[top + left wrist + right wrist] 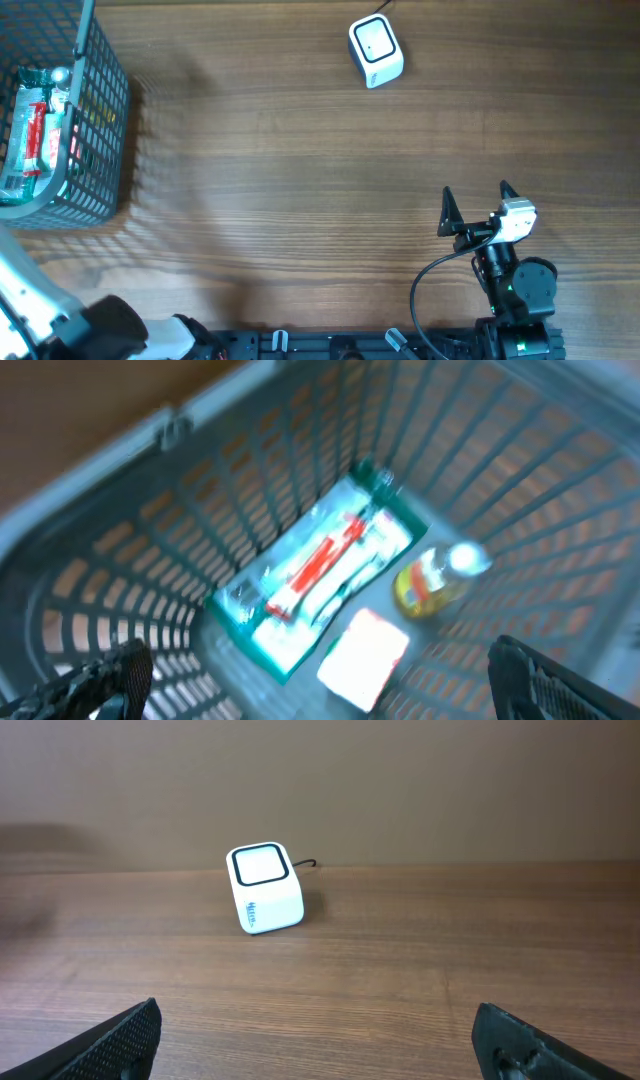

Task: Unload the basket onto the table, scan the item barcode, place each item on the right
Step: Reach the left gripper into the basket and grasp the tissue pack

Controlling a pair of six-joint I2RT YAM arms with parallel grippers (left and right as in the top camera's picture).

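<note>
**Soft, even light; one view blurred**

Overhead, the worktop [300, 200] is evenly lit, and the basket [100, 130] throws a faint lattice shadow onto the wood beside it. The left wrist view is smeared with blur, its white packet [362, 657] glaring. The right wrist view is sharp; the scanner [265, 888] casts a soft shadow.

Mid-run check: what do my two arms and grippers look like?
The right arm is black with a white block at the wrist, small green lights and a black cable looping beside it. The right gripper has two black pointed fingers. The left arm shows a white link and black joint; the left gripper has black fingers too.
</note>
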